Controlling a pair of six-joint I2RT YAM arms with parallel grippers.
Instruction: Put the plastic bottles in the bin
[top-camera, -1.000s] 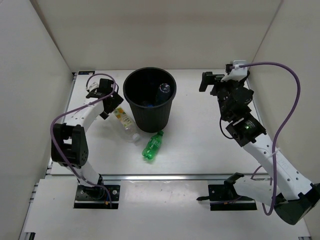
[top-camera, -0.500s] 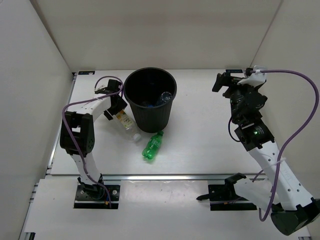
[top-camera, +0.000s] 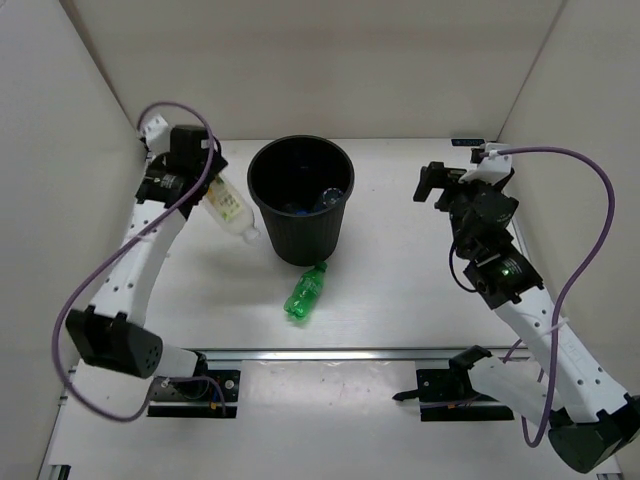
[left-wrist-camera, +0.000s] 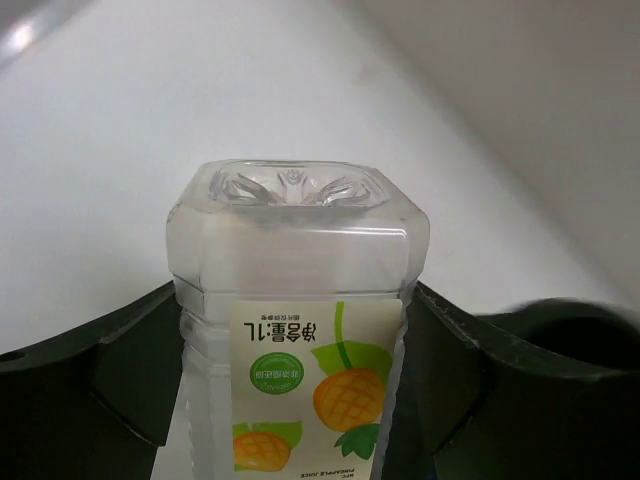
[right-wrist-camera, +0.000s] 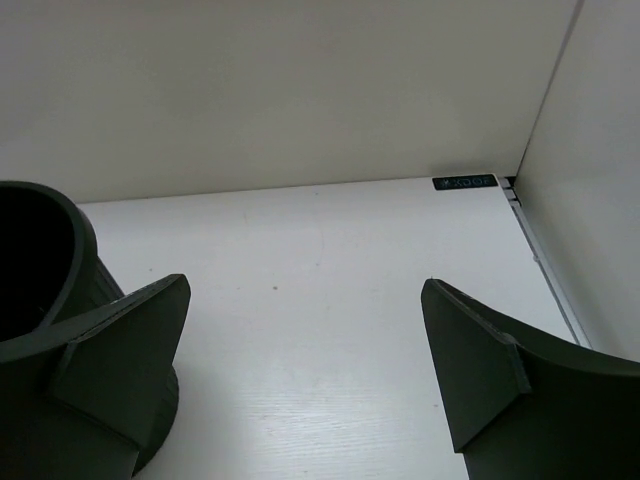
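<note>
My left gripper (top-camera: 205, 185) is shut on the clear bottle with the yellow-orange label (top-camera: 229, 207) and holds it tilted in the air, cap end down, just left of the black bin (top-camera: 262, 205). In the left wrist view the bottle (left-wrist-camera: 290, 330) sits base-forward between both fingers (left-wrist-camera: 110, 370). A clear bottle (top-camera: 327, 195) lies inside the bin, with a bit of blue beside it. The all-green bottle (top-camera: 305, 291) lies on the table in front of the bin. My right gripper (top-camera: 430, 183) is open and empty, right of the bin, and the right wrist view (right-wrist-camera: 305, 360) shows bare table between its fingers.
White walls close in the table on the left, back and right. The bin's rim and side (right-wrist-camera: 40, 270) show at the left edge of the right wrist view. A small dark label (right-wrist-camera: 464, 182) sits at the back right corner.
My left arm has taken the yellow-orange-label bottle off the table and lifted it up and to the left. My right gripper has moved slightly nearer and to the left.
</note>
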